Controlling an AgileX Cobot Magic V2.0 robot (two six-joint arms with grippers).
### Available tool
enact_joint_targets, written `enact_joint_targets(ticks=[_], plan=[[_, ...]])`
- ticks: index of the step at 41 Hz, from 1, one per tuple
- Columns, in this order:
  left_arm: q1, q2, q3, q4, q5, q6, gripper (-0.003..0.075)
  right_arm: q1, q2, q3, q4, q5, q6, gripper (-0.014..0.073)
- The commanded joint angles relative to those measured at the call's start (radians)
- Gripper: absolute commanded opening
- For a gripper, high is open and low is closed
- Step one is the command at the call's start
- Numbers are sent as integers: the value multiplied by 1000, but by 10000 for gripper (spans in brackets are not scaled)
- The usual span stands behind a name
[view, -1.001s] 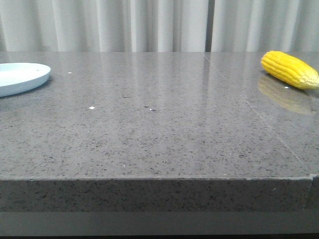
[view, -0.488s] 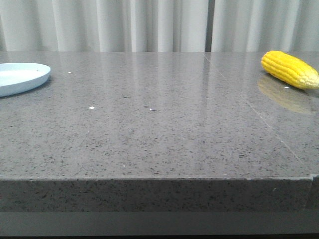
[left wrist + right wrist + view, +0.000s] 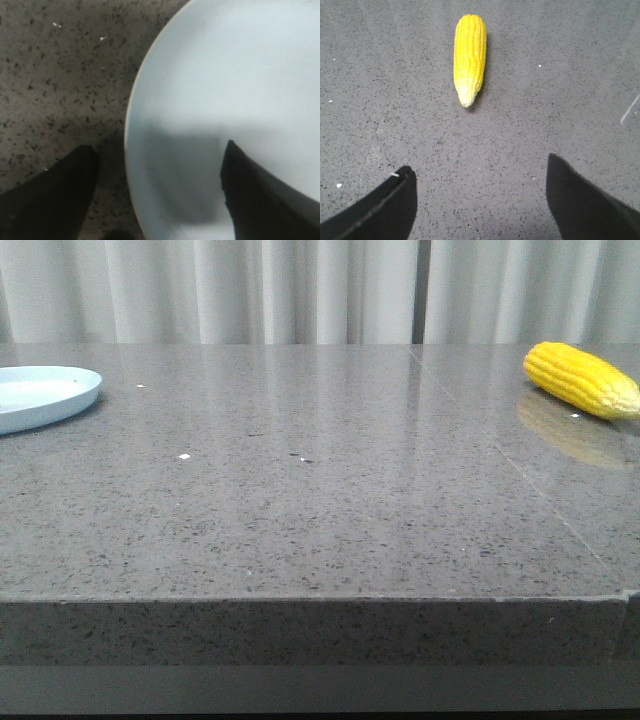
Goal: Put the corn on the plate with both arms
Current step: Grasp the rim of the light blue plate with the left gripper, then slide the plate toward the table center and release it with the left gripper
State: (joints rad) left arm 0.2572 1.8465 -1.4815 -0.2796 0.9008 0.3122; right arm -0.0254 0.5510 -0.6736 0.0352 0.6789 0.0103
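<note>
Nothing on the desk [image 3: 320,510] has shifted between the earlier front views and this one: the plate and the corn lie exactly where they did, and neither arm enters that view.

Nearest the camera in the front view is the desk's thick front edge, then a wide stretch of speckled grey stone, polished enough to throw back the pale curtain [image 3: 300,290] behind it. A thin seam runs across the surface on the right side.

Farther back at the left edge lies the plate [image 3: 45,395], pale blue-white and shallow, cut off by the frame. Farther back at the right edge lies the corn [image 3: 582,379], bright yellow, set at a slant with its paler tip toward the right frame edge; a dull yellow reflection shows on the stone below it. Plate and corn are well apart, at opposite sides of the desk.

The left wrist view shows the left hand [image 3: 160,190] spread wide with nothing between its dark fingers [image 3: 55,200]. It hangs over the rim of the plate [image 3: 235,75]: one finger is over bare stone, the other over the plate.

The right wrist view shows the right hand [image 3: 480,200] likewise wide open and empty over the stone. The corn [image 3: 469,57] lies ahead of it, clear of both fingers, its pale tip pointing toward the hand.
</note>
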Motion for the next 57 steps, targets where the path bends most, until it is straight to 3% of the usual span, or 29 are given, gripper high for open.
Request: enact_joint_targets(ticks=[1,15,31,40,57], plan=[[1,-39,-33,-29,-29,3,358,-2,9,-25,-12,-76,-10,562],[1,-39,-33,-31,-45,3,-16,-2,9,-25,-12,-76,-10,562],[-72,-72,-60,-241,7,81,-20,-2,9,-25,-12,-76,-10,562],[-203,-74,-148,-312,74,81,-20,-2,9,-25,-12,-76,-10,562],[-481,-34,-168,-314,42,81,-20,-2,9,-25,-12,-76,-10,562]])
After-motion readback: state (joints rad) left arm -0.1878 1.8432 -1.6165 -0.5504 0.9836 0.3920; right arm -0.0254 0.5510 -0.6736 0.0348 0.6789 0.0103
